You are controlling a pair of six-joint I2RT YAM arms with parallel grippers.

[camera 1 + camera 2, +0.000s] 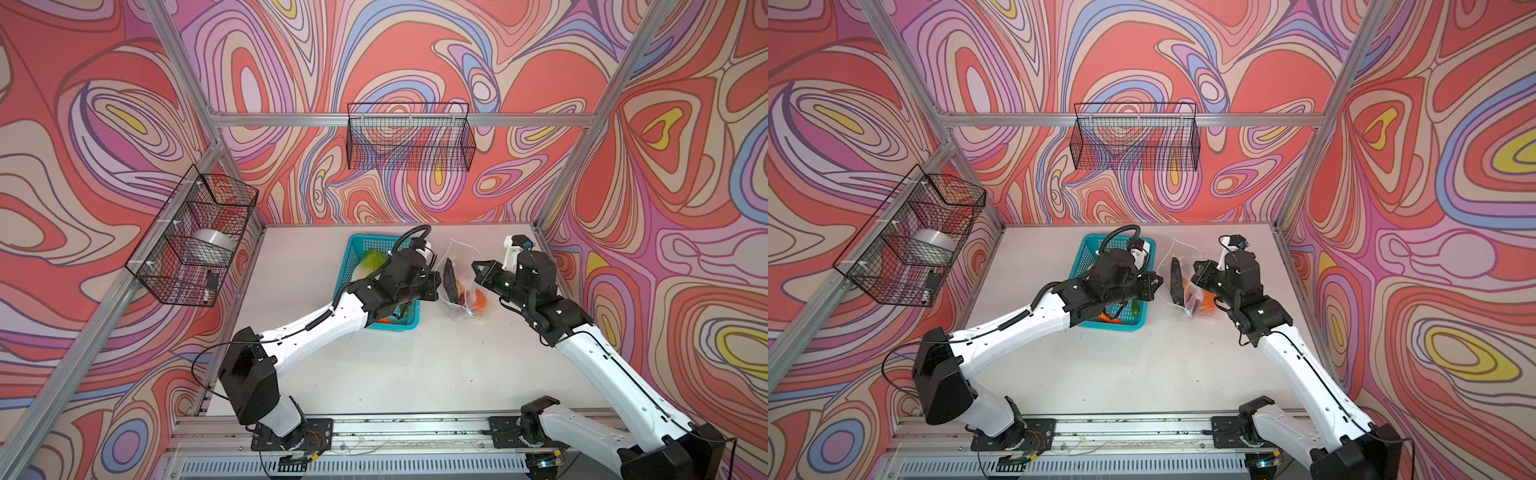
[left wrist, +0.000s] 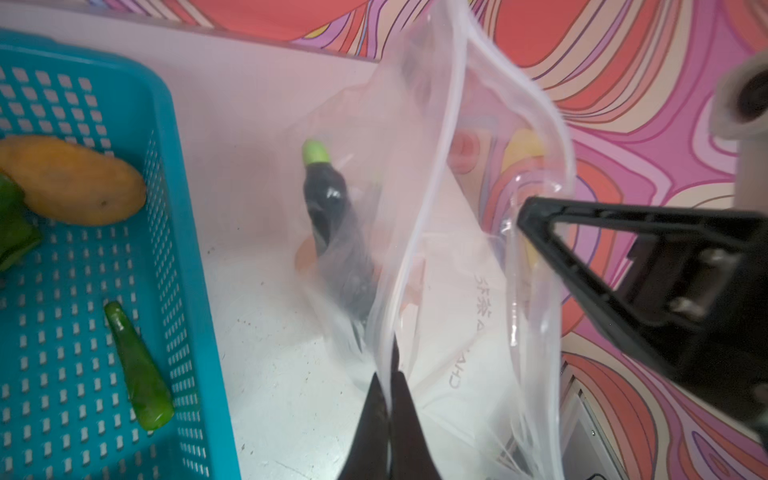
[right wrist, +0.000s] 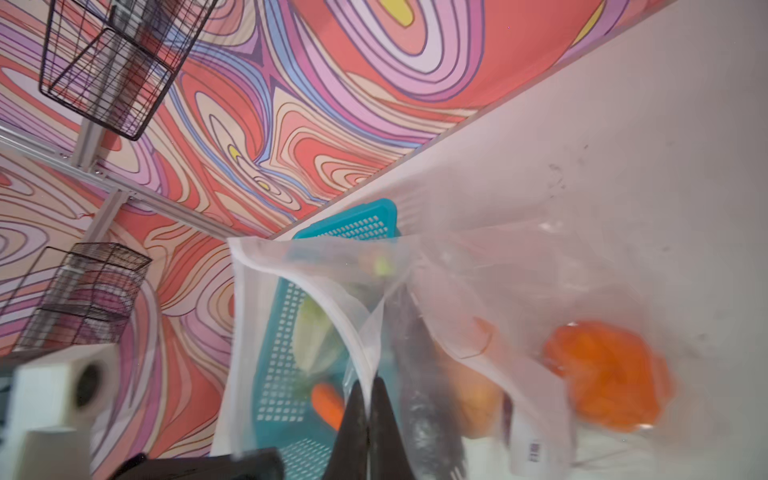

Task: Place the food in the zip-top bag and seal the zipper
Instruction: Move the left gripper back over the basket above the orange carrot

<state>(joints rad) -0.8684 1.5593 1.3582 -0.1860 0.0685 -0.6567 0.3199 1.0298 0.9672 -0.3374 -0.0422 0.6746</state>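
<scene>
Grippers hold open the zip-top bag point(image 1: 461, 254), just beside the teal basket point(image 1: 350, 257): left gripper point(image 2: 390, 399) and right gripper point(image 3: 368, 403) each clamped shut on its rim. Eggplant point(image 1: 451, 282) and pumpkin point(image 1: 481, 300) lie inside; lettuce point(image 1: 371, 261), potato point(image 2: 75, 183) and carrot point(image 3: 328, 405) wait in the basket. Zipper point(image 2: 434, 166) unsealed.

The left arm point(image 1: 316, 324) reaches forward and bends toward the right gripper point(image 3: 368, 386). Its left gripper point(image 2: 388, 376) has 2 fingers pressed tight on an edge of the bag point(image 2: 453, 199). Just across from it, the right arm point(image 1: 590, 345) leans in, and the right gripper pinches the bag's other edge, fingers tight together.
</scene>
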